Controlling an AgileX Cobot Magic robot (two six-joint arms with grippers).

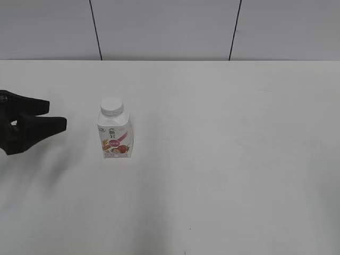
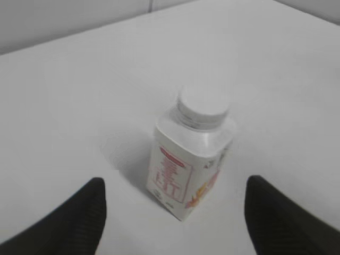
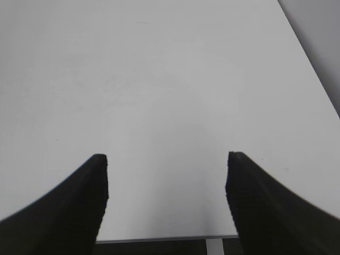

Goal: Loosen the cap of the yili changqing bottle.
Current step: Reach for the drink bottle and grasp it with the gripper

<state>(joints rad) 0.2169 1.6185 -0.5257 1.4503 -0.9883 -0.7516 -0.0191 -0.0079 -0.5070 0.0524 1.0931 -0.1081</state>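
bottle upright, both jaws spread

the yili changqing bottle point(image 1: 115, 133) stands upright on the white worktop point(image 1: 223, 159), the cap point(image 1: 112, 107) seemingly seated. the left gripper point(image 1: 56, 118) sits just left of it, jaws spread, apart from it. the right gripper point(image 3: 167, 180) hangs over bare worktop, jaws spread.

The exterior camera looked down at a slant across the table point(image 1: 223, 159) toward its far edge and the wall, with the bottle point(image 1: 115, 133) left of centre. The left wrist camera sat close above that same bottle point(image 2: 191, 154), facing the far edge. The right wrist camera looked along bare tabletop point(image 3: 159, 79) to its right edge, sharing only the table.
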